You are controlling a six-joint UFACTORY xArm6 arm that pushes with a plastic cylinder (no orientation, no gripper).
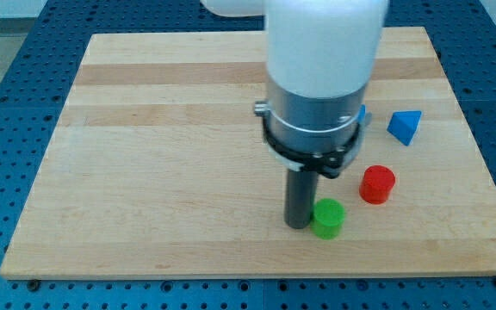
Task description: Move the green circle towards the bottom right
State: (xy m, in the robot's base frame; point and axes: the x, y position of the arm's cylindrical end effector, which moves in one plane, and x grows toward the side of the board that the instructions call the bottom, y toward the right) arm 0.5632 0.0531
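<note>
The green circle (328, 218) is a small green cylinder near the view's bottom, right of the board's middle. My tip (297, 226) is the lower end of the dark rod and stands right against the green circle's left side. The white and silver arm body rises above it and hides part of the board behind.
A red cylinder (377, 184) stands up and to the right of the green circle. A blue triangular block (405, 127) lies further up at the right. Another blue block (362, 114) peeks out behind the arm. The wooden board's bottom edge (257, 274) is close below.
</note>
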